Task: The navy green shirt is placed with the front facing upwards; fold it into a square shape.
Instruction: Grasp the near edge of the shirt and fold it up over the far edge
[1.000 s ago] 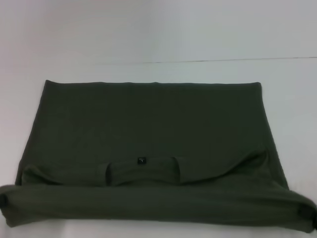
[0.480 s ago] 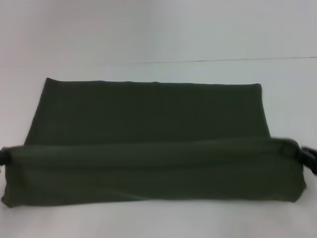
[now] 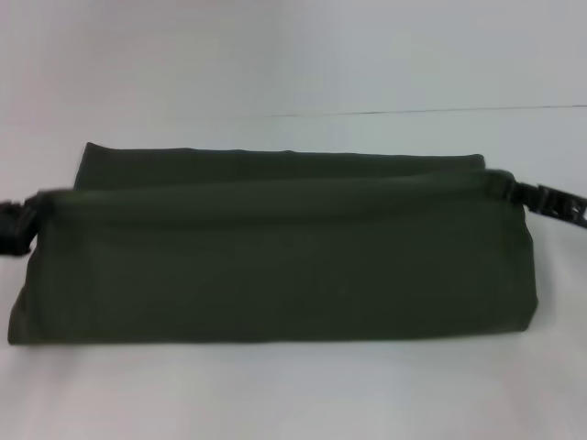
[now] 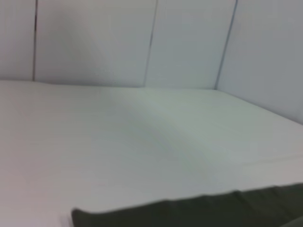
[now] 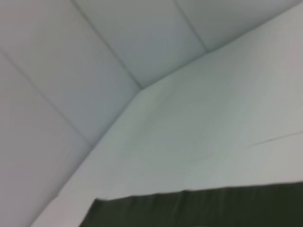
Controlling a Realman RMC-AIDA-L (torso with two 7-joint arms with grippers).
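Head view: the dark olive-green cotton short-sleeved shirt (image 3: 275, 257) lies across the middle of the white flat worktop (image 3: 293, 394), folded over on itself into a wide, low band. The near layer is lifted and drawn toward the far side, its raised edge running nearly the full width, w/ only a thin strip of the lower layer showing beyond it. No print, collar or label shows (only plain dark cloth w/ soft creases). The near fold line rests on the worktop. The black left hand (image 3: 16, 225) sits at the left end of the raised edge, the black right hand (image 3: 541, 200) at the right end, each pinching a corner of the cloth.

Left wrist view: a dark green strip of the shirt (image 4: 199, 210) crosses one edge of the picture over the white worktop (image 4: 142, 142); pale wall panels stand behind. The hand's own fingers don't show.

Right wrist view: again a strip of dark green cloth (image 5: 203, 208) against the white worktop (image 5: 199, 132) and panelled walls; no fingers seen.
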